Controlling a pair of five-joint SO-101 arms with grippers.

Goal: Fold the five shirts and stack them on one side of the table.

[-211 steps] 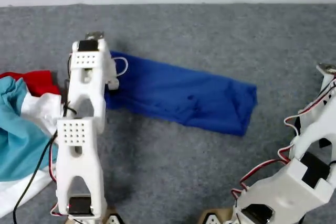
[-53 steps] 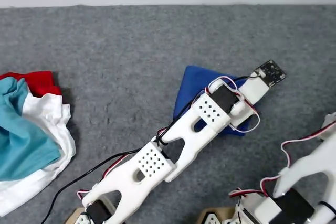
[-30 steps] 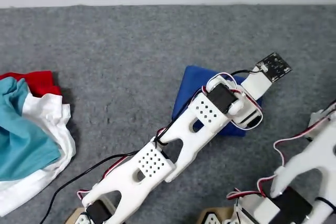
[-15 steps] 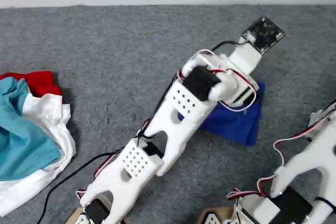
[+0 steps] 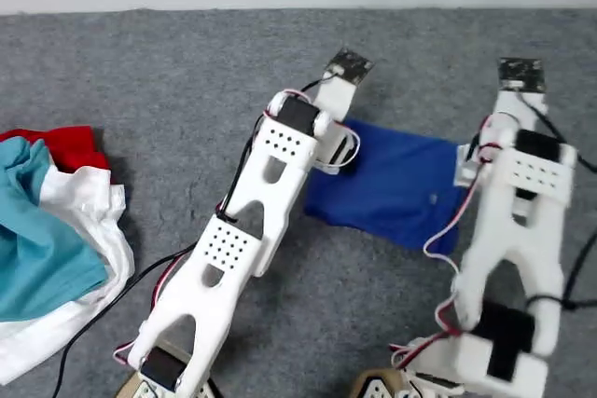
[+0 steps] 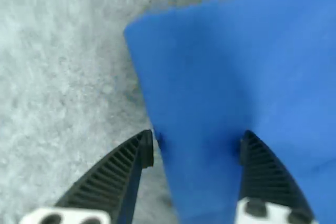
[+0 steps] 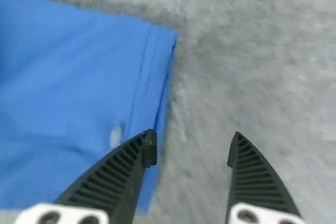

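Progress looked early: one blue shirt (image 5: pixel 396 188) lay folded into a compact rectangle on the grey felt table (image 5: pixel 187 72), right of centre and not yet set to one side. At the far left edge, a red shirt (image 5: pixel 61 144), a teal shirt (image 5: pixel 37 240) and a white shirt (image 5: pixel 89 198) sat heaped together unfolded. Whether a fifth shirt hid in that heap could not be told. The left gripper (image 6: pixel 197 150) hung at the blue shirt's left edge with its claw spread wide and empty, one finger over bare felt and the other over the cloth. The right gripper (image 7: pixel 190 153) hung at the shirt's right edge, likewise wide open and holding nothing, one finger above the hemmed edge and the other above felt. By this showing, one shirt was folded or nearly so, at least three remained, and no stack was begun. The left arm (image 5: pixel 242 258) and right arm (image 5: pixel 513 230) reached out from the near edge, flanking the blue shirt. The left arm crossed the felt between shirt and heap and seemed likeliest to get in the way.
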